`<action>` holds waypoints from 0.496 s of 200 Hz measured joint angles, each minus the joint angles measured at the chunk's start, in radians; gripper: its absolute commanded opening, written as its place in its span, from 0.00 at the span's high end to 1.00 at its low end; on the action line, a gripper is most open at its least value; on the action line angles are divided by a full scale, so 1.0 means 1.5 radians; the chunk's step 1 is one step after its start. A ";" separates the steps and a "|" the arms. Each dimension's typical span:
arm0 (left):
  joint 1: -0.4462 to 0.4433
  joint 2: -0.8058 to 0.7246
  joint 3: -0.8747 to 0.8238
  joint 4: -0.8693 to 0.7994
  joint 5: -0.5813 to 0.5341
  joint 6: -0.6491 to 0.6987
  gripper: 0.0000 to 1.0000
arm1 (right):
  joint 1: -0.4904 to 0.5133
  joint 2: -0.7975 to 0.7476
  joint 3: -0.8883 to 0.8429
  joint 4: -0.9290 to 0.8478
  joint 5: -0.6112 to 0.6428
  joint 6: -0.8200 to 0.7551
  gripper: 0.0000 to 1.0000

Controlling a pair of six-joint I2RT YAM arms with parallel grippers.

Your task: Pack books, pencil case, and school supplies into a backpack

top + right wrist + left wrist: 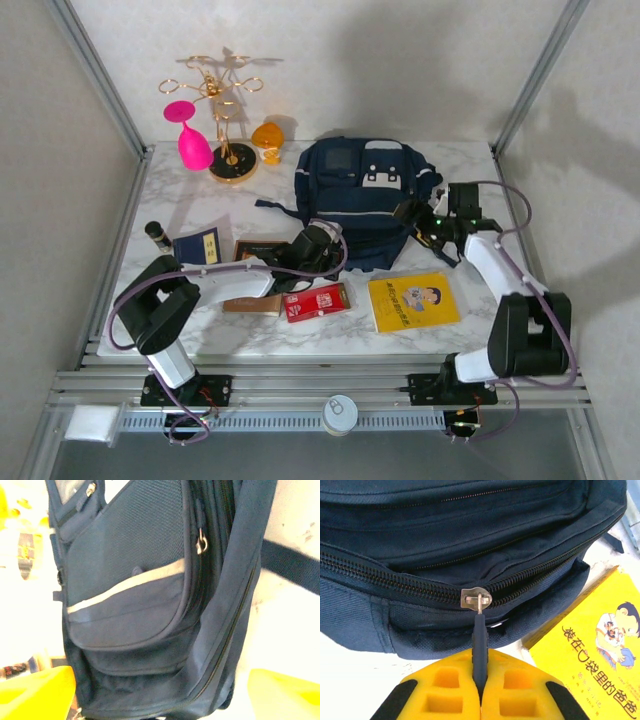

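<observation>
The packing itself has not begun; the job stands at opening the backpack, which lies flat near the middle of the bench.

The left hand is closed tight on the dark zip pull at the bag's near edge, its yellow fingers pressed together around it. The metal slider sits about midway along the main zip. To its left the teeth look meshed; to its right they seem to part into two rows, so the opening is at best half made.

The right hand is spread wide at the bag's right side. One yellow finger shows at each lower corner of its wrist view and nothing is held between them.

Everything to be packed that can be made out lies on the bench outside the bag:
- The yellow book lies just in front of the backpack to the right.
- The red box lies in front of the bag, beside the left arm.
- The brown book lies left of the bag.
- The navy booklet lies further left.

What remains, as I judge it, is to finish the zip, hold the mouth open and load each item in turn.
</observation>
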 measured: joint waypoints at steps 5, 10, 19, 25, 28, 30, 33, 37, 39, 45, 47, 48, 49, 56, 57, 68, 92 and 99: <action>0.000 0.001 0.004 -0.001 0.000 0.000 1.00 | 0.008 -0.013 -0.012 0.002 -0.002 0.021 0.07; -0.001 0.002 0.008 -0.002 0.001 0.001 1.00 | 0.020 -0.023 -0.024 0.005 -0.003 0.039 0.07; -0.002 0.005 0.013 -0.004 0.002 0.003 1.00 | 0.049 -0.031 -0.042 0.014 -0.004 0.082 0.06; -0.003 0.007 0.018 -0.006 0.003 0.003 1.00 | 0.071 -0.032 -0.055 0.025 -0.004 0.111 0.06; -0.004 0.008 0.020 -0.007 0.003 0.003 1.00 | 0.083 -0.032 -0.062 0.031 -0.004 0.125 0.06; -0.005 0.009 0.021 -0.007 0.003 0.003 1.00 | 0.091 -0.031 -0.066 0.035 -0.003 0.135 0.06; -0.005 0.011 0.023 -0.008 0.003 0.003 1.00 | 0.099 -0.031 -0.071 0.040 -0.002 0.151 0.06; -0.006 0.013 0.025 -0.008 0.004 0.004 1.00 | 0.116 -0.030 -0.081 0.049 0.001 0.173 0.06; -0.007 0.014 0.025 -0.008 0.004 0.004 1.00 | 0.122 -0.030 -0.084 0.053 0.002 0.184 0.06; -0.008 0.017 0.028 -0.009 0.005 0.005 1.00 | 0.143 -0.030 -0.097 0.067 0.009 0.219 0.06; -0.009 0.018 0.028 -0.010 0.005 0.005 1.00 | 0.148 -0.029 -0.100 0.071 0.012 0.228 0.06; -0.009 0.019 0.029 -0.010 0.005 0.005 1.00 | 0.150 -0.029 -0.101 0.072 0.013 0.231 0.06; -0.009 0.019 0.030 -0.010 0.005 0.005 1.00 | 0.154 -0.029 -0.104 0.074 0.016 0.237 0.06; -0.010 0.023 0.031 -0.011 0.006 0.006 1.00 | 0.172 -0.024 -0.110 0.086 0.024 0.271 0.06; -0.010 0.023 0.031 -0.011 0.006 0.006 1.00 | 0.174 -0.023 -0.111 0.088 0.025 0.274 0.06; -0.012 0.025 0.032 -0.013 0.005 0.007 1.00 | 0.196 -0.007 -0.111 0.109 0.046 0.320 0.08; -0.013 0.025 0.033 -0.013 0.006 0.008 1.00 | 0.213 0.050 -0.093 0.142 0.090 0.371 0.20; -0.013 0.026 0.033 -0.013 0.006 0.008 1.00 | 0.213 0.071 -0.085 0.151 0.103 0.380 0.26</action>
